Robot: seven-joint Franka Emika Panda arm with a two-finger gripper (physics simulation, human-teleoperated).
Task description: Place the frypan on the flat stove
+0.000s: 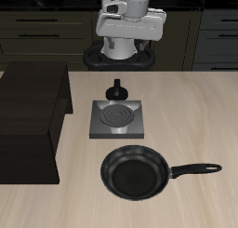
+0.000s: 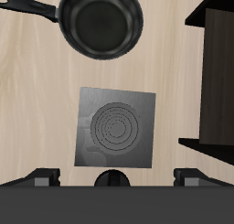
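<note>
**Pan on worktop, claw high at the back**

Pan sits on the worktop near the front edge, just in front of the stove, not touching it. Claw is well apart from the pan, up at the far side over the robot base; the stove lies between them. Fingers are visible at the bottom corners of the wrist view, wide apart, so the claw is open. It holds nothing visible.

Pan look: round, black, shallow, glossy rim, empty inside. Long thin black handle runs along the front edge, pointing away from the cabinet. Wrist view shows pan and stove with a strip of bare wood between.

Stove: flat square grey plate, dark spiral coil in the middle, nothing on it. Small black knob stands just behind the stove's far edge.

Room: cabinet stands beside the stove with a gap between them. Bare worktop on the stove's other side and around the handle. Pan rim is close to the front edge.
</note>
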